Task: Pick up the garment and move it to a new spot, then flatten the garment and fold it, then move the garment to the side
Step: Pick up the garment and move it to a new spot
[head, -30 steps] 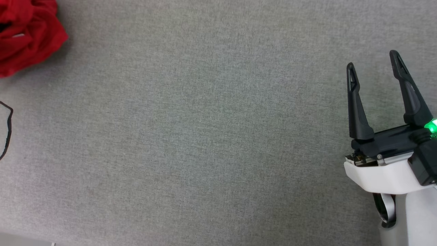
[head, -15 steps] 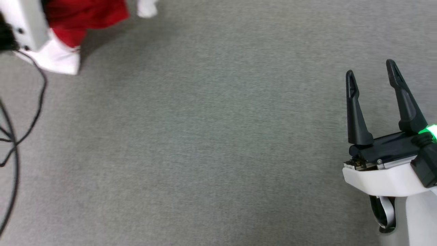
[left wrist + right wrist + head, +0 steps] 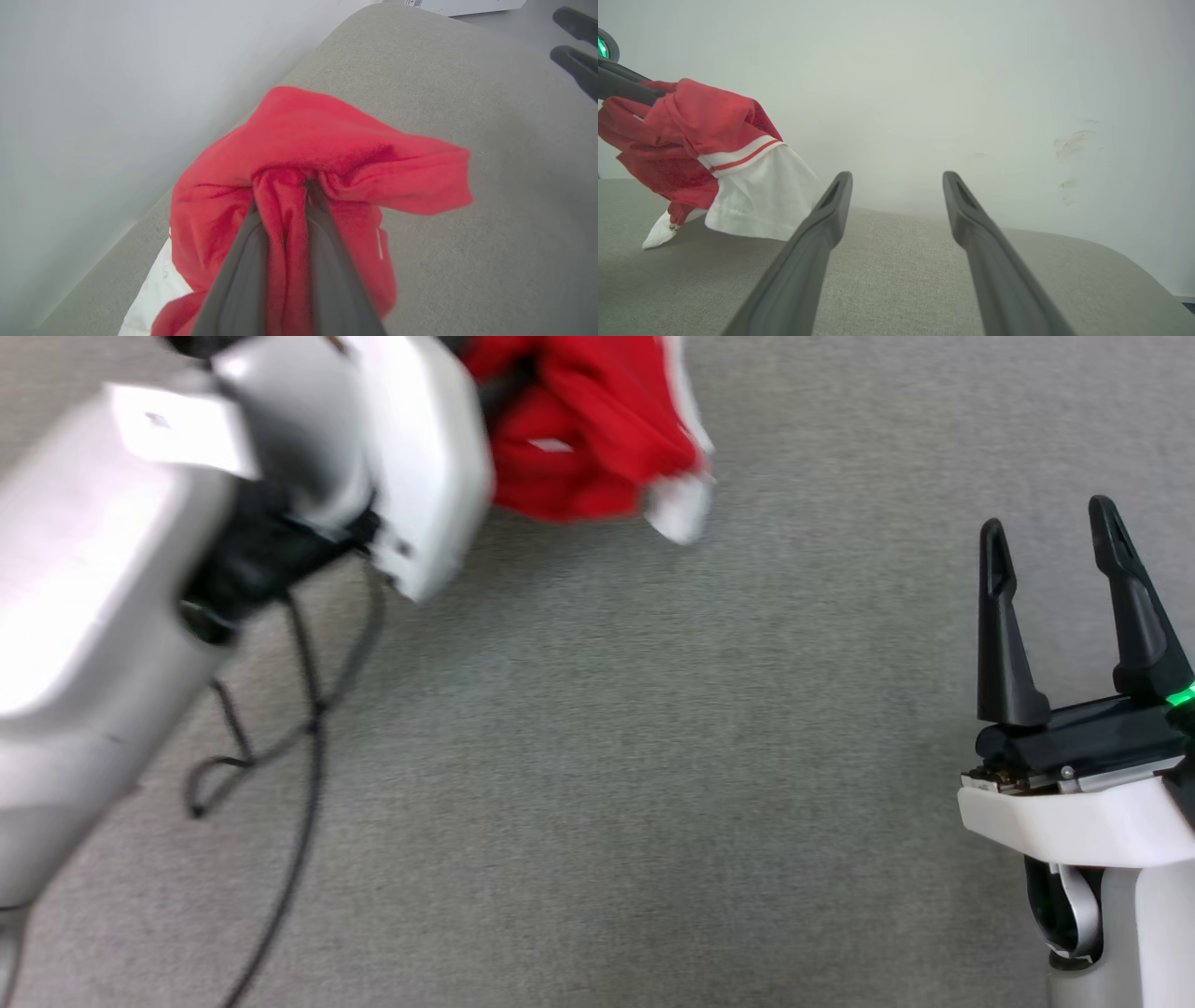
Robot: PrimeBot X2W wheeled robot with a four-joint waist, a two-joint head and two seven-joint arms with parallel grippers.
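Note:
The garment (image 3: 327, 140) is a red bunch of jersey hanging above the grey cushioned surface, with a white sleeve (image 3: 756, 196) and red-white striped trim dangling below. My left gripper (image 3: 285, 196) is shut on a fold of the red cloth, which is squeezed between its two dark fingers. In the head view the garment (image 3: 579, 439) sits at top centre, just beyond my big blurred left forearm (image 3: 140, 569). My right gripper (image 3: 1047, 523) stands open at the lower right, well apart from the cloth, with nothing between its fingers (image 3: 831, 219).
A grey fabric surface (image 3: 597, 756) spreads below everything. A black cable (image 3: 308, 728) loops under my left arm. A pale wall (image 3: 971, 70) rises behind the surface's rounded far edge. A white box (image 3: 467, 5) lies beyond that edge.
My left arm has swung in from the left, carrying the garment from the far top left toward top centre. The right gripper stays open, and the head view has shifted slightly.

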